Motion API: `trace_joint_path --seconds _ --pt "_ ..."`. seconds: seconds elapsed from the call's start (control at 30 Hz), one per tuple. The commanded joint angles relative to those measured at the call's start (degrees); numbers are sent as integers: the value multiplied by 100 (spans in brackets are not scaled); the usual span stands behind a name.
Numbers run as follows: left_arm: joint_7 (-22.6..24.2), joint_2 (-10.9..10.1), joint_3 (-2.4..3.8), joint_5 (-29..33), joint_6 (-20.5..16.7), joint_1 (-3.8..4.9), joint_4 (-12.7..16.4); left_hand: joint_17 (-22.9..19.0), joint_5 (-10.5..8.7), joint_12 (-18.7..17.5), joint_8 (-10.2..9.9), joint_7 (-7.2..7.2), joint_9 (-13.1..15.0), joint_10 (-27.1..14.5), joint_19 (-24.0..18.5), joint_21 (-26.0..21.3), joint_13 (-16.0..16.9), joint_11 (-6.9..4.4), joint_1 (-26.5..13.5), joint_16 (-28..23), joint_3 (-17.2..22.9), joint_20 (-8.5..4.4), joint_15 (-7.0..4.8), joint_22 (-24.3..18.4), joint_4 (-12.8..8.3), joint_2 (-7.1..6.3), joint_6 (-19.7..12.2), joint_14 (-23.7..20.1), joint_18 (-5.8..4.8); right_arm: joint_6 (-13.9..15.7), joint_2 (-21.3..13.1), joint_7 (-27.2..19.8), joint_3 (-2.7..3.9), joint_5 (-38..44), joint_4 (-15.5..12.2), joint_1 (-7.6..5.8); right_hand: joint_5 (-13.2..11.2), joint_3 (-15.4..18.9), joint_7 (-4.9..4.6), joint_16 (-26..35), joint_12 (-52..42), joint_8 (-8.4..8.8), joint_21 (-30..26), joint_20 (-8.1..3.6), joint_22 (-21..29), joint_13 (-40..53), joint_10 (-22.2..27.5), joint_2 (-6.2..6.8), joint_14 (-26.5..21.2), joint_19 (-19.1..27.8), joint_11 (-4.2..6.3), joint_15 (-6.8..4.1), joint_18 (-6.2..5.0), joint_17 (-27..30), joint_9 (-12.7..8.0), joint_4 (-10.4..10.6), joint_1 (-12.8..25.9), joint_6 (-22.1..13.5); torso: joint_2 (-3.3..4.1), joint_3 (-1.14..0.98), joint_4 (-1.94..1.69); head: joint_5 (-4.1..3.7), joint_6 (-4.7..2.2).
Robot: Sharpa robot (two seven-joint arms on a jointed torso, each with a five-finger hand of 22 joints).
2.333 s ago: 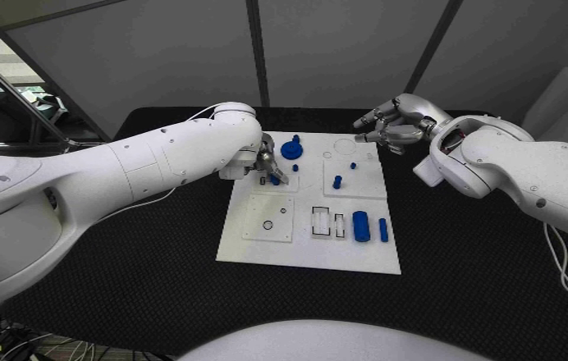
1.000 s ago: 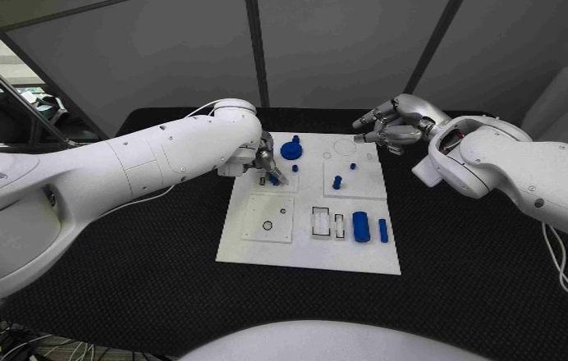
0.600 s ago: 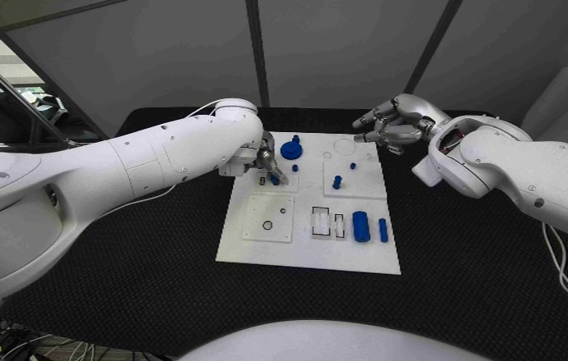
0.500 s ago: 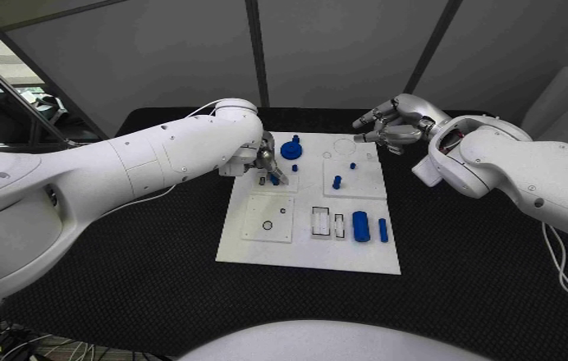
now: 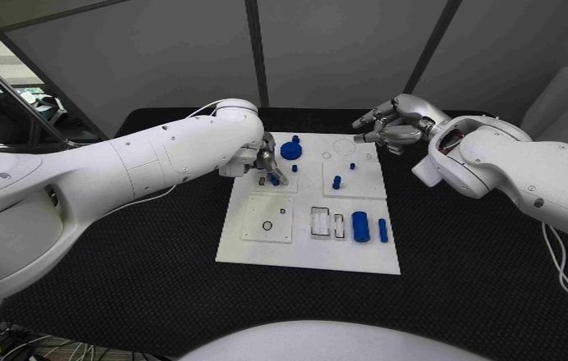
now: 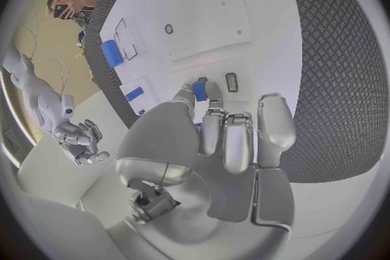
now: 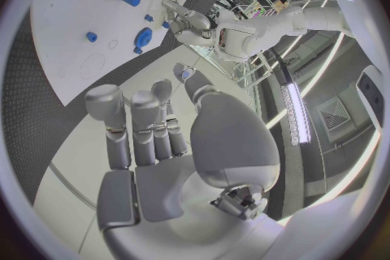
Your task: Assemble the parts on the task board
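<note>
Head view is showing the white rectangular task board (image 5: 310, 246) lying in the middle of the black worktop (image 5: 142, 271). The left robot hand (image 5: 267, 164) is reaching over the board's far-left corner and is pinching a small blue peg (image 5: 273, 178) between thumb and fingertip, the peg's lower end sitting at the board's surface beside a small dark slot (image 6: 231, 82); whether the peg is seated in a hole cannot be told. The right robot hand (image 5: 391, 127) is hovering above the board's far-right corner, holding nothing, its fingers loosely curled yet apart. On the board, a round blue disc (image 5: 291, 151) is lying just beyond the left hand, a short blue upright cylinder (image 5: 336, 182) is standing near the middle, and a thick blue cylinder (image 5: 359, 226) and a thin blue bar (image 5: 382, 230) are lying side by side near the right edge.
</note>
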State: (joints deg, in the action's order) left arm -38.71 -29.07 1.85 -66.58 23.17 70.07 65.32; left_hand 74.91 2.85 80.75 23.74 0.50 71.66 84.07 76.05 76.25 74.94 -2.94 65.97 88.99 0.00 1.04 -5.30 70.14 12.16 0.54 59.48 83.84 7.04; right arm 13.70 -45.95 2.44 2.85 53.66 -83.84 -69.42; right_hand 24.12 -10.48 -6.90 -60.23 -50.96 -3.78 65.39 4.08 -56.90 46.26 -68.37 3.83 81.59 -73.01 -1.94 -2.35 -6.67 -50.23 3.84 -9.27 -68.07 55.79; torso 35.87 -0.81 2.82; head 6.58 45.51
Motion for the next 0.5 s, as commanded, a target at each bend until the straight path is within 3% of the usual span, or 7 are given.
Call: trace_joint_path --seconds 0.03,0.5 --pt "-5 8 2 -35 132 10 -4 1407 -7 13 -20 6 9 375 26 -19 1260 10 -15 17 -30 -7 -30 2 -6 -4 37 589 -216 -12 -2 -31 5 10 -14 -12 11 -43 5 29 14 11 -32 -11 8 -7 46 -1 28 -10 10 -4 -33 9 -3 2 60 -53 3 3 -4 -2 0" --pt "-7 6 1 -35 167 10 2 1407 -7 9 -22 6 9 374 26 -20 1259 9 -3 17 -29 -6 -30 3 -7 2 39 589 -216 -11 -13 -26 5 10 -27 -12 10 -49 6 41 14 10 -43 -11 14 -19 48 3 28 -12 10 -4 -33 12 -3 5 80 -55 2 2 -5 -1 18"
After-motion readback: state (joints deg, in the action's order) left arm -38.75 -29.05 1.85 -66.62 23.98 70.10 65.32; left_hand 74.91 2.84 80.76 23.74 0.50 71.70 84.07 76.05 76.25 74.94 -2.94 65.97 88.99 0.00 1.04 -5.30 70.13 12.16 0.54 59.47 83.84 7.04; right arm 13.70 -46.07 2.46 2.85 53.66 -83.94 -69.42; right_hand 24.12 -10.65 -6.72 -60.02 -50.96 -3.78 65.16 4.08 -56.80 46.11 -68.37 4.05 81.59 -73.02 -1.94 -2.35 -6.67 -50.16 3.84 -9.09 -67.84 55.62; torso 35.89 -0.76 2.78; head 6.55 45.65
